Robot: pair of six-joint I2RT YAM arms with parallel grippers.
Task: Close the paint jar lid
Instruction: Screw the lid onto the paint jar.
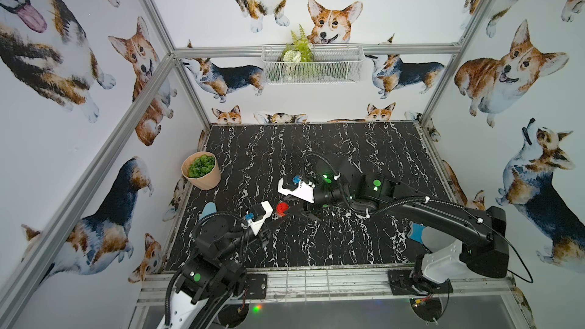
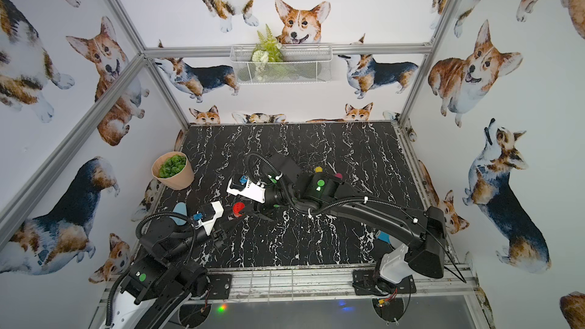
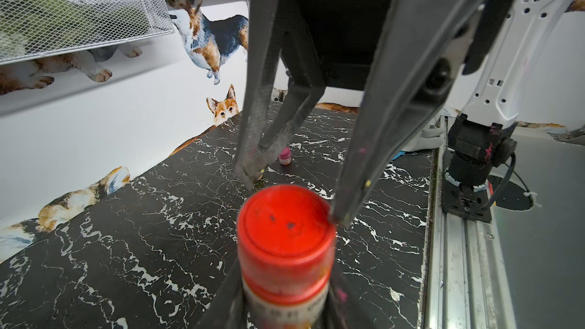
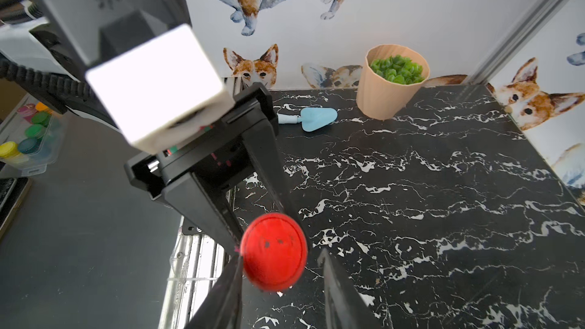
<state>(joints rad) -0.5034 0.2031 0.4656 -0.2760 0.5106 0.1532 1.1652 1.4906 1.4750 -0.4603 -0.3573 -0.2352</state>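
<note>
Red lid (image 3: 286, 226) closest to the lens in the left wrist view, sitting on top of the paint jar (image 3: 285, 308); can't tell whether it is screwed tight. Left gripper (image 3: 285, 283) clamped on the jar body, one finger on each side below the lid. Right gripper (image 4: 278, 259) comes in from the opposite side, jaws partly spread and straddling the lid. One finger (image 3: 357, 166) touches the lid's rim. In the right wrist view a thin gap shows between the lid and the other finger (image 4: 332, 280), so there is no pinch on it. In both top views the jar sits between the two grippers, over the near-left part of the black marble table (image 1: 348, 159); can't tell if its base touches the surface. Further out: a small pink jar (image 3: 285, 156) stands on the table beyond the right gripper's fingers. A blue trowel (image 4: 316, 118) lies flat near the table's left edge. Just beside it is a ribbed peach pot (image 4: 389, 96) of green succulents. A wire basket (image 1: 311, 64) with greenery hangs on the back wall.
</note>
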